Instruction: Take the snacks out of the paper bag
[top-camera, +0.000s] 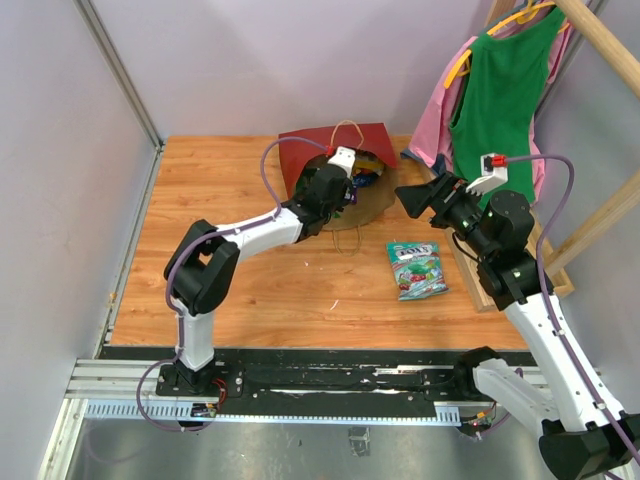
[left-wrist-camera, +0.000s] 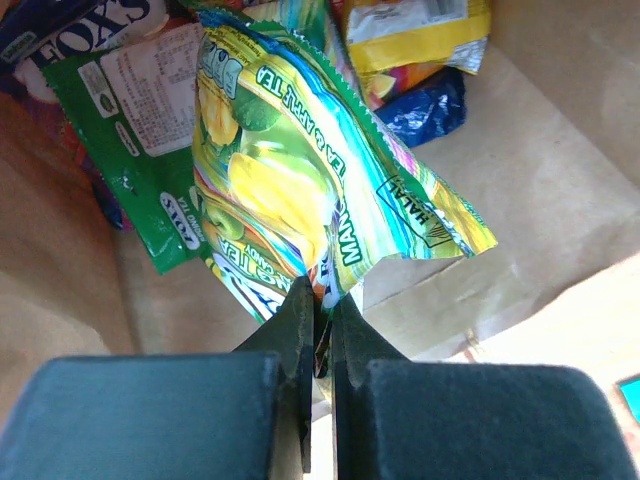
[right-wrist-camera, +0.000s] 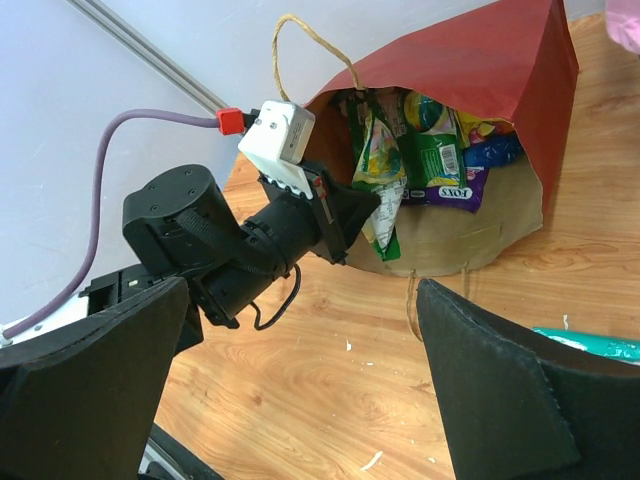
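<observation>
In the mouth of the paper bag (right-wrist-camera: 470, 60), a green-yellow packet (left-wrist-camera: 290, 180) is pinched by its lower edge between the fingers of the left gripper (left-wrist-camera: 322, 290), whose jaws are closed almost flat with only the thin foil between them. The packet stands up out of the grip, crumpled and tilted, most of it inside the bag above the brown kraft lining.

Deeper in the bag, just behind that packet, lie more snacks: a green packet (left-wrist-camera: 100, 140) with a white label, a purple packet (right-wrist-camera: 455, 192) marked FOX'S, a dark blue one (left-wrist-camera: 430, 105) and a yellow-orange one (left-wrist-camera: 415, 25), overlapping in a loose heap.

The red bag lies on its side on the wooden table (top-camera: 250, 290), its mouth turned towards the arms and one beige loop handle (right-wrist-camera: 300, 40) arching above it.

Outside the bag, to the right of its mouth and well apart from it, a teal-white packet (top-camera: 417, 268) lies flat on the table.

The right gripper (top-camera: 415, 197) hangs above the table just right of the bag's mouth, jaws spread wide and holding nothing.

Further right of the bag, a green garment (top-camera: 495, 90) and a pink garment (top-camera: 435, 130) hang from a wooden rack (top-camera: 600, 40).
</observation>
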